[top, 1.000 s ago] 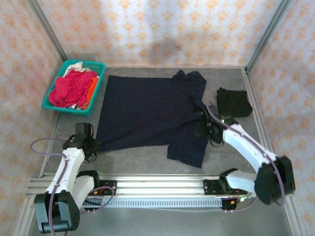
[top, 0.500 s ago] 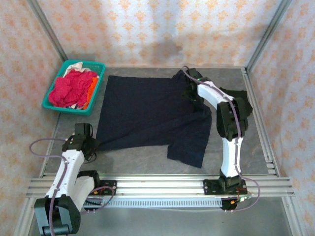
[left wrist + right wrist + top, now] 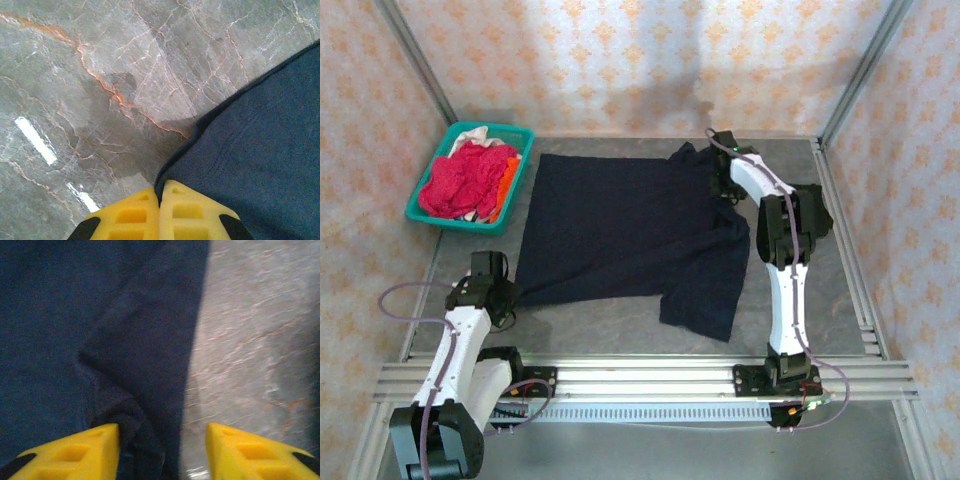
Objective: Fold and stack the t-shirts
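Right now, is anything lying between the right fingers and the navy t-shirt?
Nothing visible does. The right fingers stand apart astride the edge of the navy t-shirt, its bunched edge between them, beside the table.

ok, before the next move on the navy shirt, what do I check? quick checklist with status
1. Left gripper pinching the navy t-shirt at its near-left corner: ok, shut on the hem.
2. Right gripper gripping the shirt's far-right part: not ok. Jaws stand apart, with a bunched fold between them, not pinched.
3. Right gripper straddling the shirt's edge: ok. One finger is over cloth, the other over the table.
4. Shirt body lying flat: ok in the top view, though it is rumpled by the right gripper.
5. Teal basket apart from the shirt: ok.
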Tool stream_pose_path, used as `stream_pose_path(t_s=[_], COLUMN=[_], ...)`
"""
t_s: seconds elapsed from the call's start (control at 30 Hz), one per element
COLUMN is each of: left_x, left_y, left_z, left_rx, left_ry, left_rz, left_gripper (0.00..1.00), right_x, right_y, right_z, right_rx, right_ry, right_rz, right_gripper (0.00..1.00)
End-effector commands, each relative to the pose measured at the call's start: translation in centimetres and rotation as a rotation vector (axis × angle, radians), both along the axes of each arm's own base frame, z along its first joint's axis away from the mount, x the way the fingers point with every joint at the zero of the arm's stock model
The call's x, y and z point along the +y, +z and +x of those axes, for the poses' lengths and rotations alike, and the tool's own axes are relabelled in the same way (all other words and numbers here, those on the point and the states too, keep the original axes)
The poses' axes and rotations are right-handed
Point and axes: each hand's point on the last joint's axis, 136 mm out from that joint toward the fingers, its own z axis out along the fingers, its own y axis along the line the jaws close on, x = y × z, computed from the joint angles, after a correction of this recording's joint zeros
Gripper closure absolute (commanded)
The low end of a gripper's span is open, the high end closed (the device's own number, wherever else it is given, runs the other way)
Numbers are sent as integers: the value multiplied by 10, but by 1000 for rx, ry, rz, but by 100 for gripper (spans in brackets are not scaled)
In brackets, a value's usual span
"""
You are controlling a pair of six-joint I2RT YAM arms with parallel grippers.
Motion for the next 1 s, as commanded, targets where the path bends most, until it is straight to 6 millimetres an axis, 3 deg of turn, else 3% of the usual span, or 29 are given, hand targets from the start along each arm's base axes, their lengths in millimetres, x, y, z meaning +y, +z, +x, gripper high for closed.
stream_pose_path(t_s=[0.0, 0.13, 0.33, 0.37, 0.5, 0.53, 0.7, 0.87, 0.97], left_x=[10, 10, 9, 9, 10, 10, 9, 10, 10], left_y=[6, 5, 6, 6, 6, 6, 4, 7, 6], left_z=[-5, -6, -7, -7, -9, -10, -9, -9, -10], left_rx=[7, 10, 6, 4, 7, 7, 3, 5, 7], left_ry=[39, 36, 38, 37, 38, 41, 41, 37, 38], left_rz=[43, 47, 44, 45, 53, 52, 44, 51, 52], left_gripper=[100, 100, 100, 100, 100, 100, 100, 100, 100], right_x=[-32, -42, -57, -52, -13, -1, 36, 47, 47], right_y=[22, 24, 37, 44, 63, 65, 46, 15, 9], right_z=[-7, -9, -9, -9, -12, -15, -23, -23, -19], right_rx=[-13, -18, -53, -68, -156, -162, -119, -35, -18], right_ry=[-61, -84, -130, -119, -15, 35, 190, 209, 204], right_rz=[-34, 3, -19, 6, 165, 180, 170, 208, 202], right_gripper=[64, 98, 100, 94, 47, 42, 39, 42, 52])
